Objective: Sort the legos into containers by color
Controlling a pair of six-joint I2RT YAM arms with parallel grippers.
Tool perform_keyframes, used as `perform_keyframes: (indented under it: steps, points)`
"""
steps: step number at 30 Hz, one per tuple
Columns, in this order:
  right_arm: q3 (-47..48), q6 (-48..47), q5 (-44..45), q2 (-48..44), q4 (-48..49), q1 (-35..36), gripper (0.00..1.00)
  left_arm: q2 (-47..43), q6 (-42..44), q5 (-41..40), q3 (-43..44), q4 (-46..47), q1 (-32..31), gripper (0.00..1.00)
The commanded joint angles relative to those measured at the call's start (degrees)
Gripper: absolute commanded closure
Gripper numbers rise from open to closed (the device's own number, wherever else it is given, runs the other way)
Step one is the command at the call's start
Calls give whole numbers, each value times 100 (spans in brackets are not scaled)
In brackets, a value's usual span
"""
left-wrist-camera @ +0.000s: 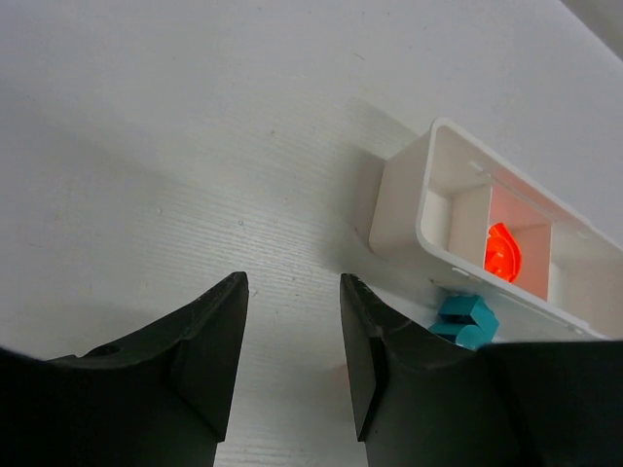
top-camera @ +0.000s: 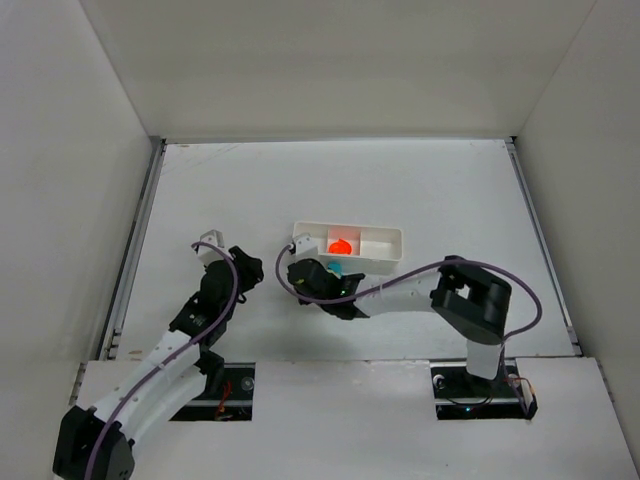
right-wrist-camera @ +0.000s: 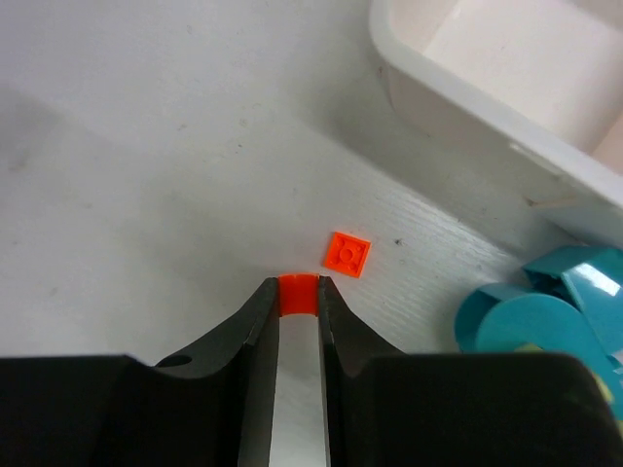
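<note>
My right gripper (right-wrist-camera: 298, 284) is shut on a small orange-red lego (right-wrist-camera: 298, 295), held at the fingertips just above the table. A flat orange-red square lego (right-wrist-camera: 348, 253) lies on the table just beyond it. Cyan-blue legos (right-wrist-camera: 545, 316) lie against the near wall of the white tray (right-wrist-camera: 458, 102). In the top view the right gripper (top-camera: 303, 277) is at the tray's (top-camera: 375, 263) near left corner. An orange-red lego (top-camera: 339, 245) sits in the tray's middle compartment. My left gripper (left-wrist-camera: 292, 287) is open and empty, left of the tray (left-wrist-camera: 404, 199). Yellow-green legos show in part by the cyan-blue ones.
White walls enclose the table on the left, right and back. The right arm (top-camera: 410, 292) stretches across in front of the tray. The left arm (top-camera: 205, 310) stands left of the tray, a purple cable along it.
</note>
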Motion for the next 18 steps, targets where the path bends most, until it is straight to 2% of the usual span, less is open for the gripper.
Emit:
perform_keyframes:
  steps: [1, 4, 8, 12, 18]
  points:
    - [-106, -118, 109, -981, 216, 30, 79, 167, -66, 92, 108, 71, -120, 60]
    - [-404, -224, 92, -1657, 313, -189, 79, 466, -83, 102, 178, 142, -366, 61]
    - [-791, -356, 39, -2230, 331, -865, 78, 879, -83, 67, 319, 247, -805, 62]
    - [-1003, -382, -5, -2301, 340, -1533, 77, 1248, -57, -118, 486, 282, -1235, 62]
    - [-977, -391, -137, -1941, 428, -1851, 78, 2056, 22, -408, 881, 265, -1824, 62]
